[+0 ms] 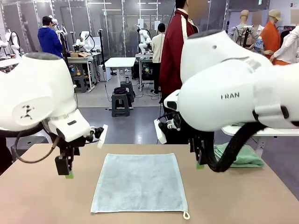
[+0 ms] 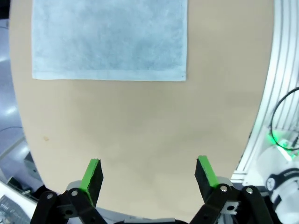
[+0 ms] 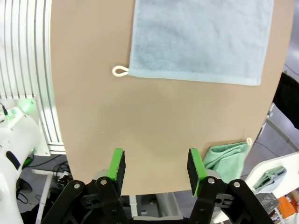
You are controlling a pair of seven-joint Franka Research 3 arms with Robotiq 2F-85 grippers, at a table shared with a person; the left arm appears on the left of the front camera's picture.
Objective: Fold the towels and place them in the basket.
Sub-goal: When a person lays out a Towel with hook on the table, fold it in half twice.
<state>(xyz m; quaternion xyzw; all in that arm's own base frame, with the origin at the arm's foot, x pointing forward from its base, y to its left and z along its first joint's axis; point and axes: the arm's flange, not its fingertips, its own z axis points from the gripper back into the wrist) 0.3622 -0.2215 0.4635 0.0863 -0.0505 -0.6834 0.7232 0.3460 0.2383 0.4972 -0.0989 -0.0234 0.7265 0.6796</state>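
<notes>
The left pincer hangs spread wide over bare table, gripping nothing. Beside it, mid-table, the light grey towel lies flat and unfolded, its loop at the near right corner. The right pincer hovers with jaws apart, also empty. The mint green towel sits bunched at the table's far right edge. To my eye nothing is done yet: both towels need folding and putting in the basket.
</notes>
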